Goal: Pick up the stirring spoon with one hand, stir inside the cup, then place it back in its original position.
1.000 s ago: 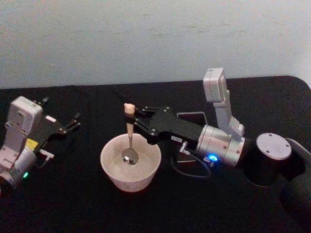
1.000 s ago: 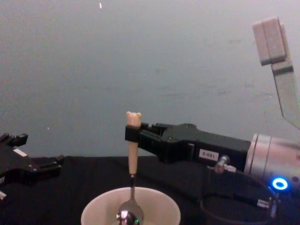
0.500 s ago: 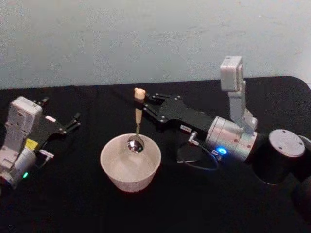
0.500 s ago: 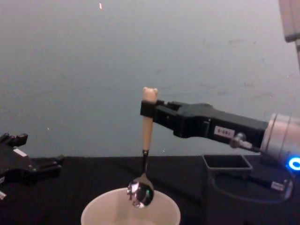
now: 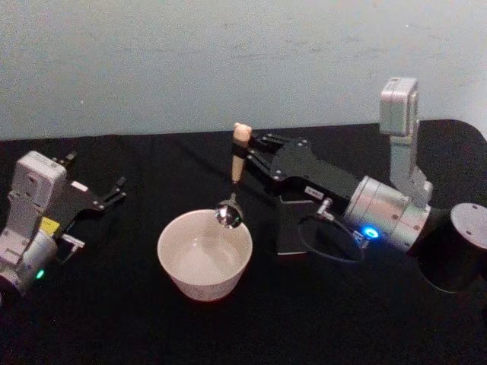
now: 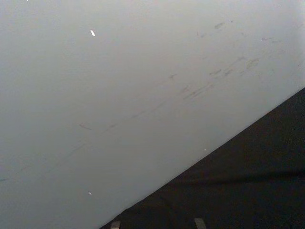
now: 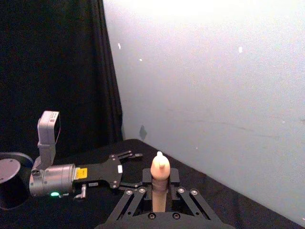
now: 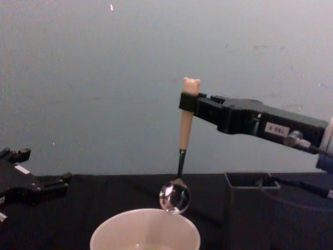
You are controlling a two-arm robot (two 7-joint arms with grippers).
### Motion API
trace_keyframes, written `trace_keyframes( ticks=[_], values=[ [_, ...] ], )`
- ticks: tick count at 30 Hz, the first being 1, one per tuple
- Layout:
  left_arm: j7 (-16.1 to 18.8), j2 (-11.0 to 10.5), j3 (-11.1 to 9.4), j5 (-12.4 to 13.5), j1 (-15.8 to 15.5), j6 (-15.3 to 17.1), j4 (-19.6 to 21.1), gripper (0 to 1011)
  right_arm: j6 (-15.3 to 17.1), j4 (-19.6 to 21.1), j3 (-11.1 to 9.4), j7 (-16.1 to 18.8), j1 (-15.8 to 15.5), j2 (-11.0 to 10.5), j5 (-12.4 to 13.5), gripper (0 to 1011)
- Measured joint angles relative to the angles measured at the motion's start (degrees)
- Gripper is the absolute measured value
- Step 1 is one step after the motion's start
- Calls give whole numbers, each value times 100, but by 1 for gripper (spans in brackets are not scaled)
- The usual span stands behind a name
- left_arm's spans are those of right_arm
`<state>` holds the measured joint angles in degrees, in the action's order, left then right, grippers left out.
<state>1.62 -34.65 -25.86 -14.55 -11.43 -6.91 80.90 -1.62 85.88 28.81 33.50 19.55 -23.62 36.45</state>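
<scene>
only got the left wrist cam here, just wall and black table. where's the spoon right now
observer: The right gripper holds the stirring spoon upright by its beige handle, just under the bear head.
operator: is the bowl end down in the cup
observer: No. The metal bowl hangs over the far right rim of the cup, on the side toward the dark grey holder box, not down inside.
operator: and what's my left gripper doing
observer: The left gripper sits open at the left side of the table, well apart from the cup.
</scene>
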Motion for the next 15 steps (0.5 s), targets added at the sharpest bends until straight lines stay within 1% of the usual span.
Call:
trace_keyframes(
  ticks=[15],
  values=[
    [0, 0, 0, 0, 0, 0, 0, 1001, -42, 580, -435, -342, -392, -273, 217, 205]
  ],
)
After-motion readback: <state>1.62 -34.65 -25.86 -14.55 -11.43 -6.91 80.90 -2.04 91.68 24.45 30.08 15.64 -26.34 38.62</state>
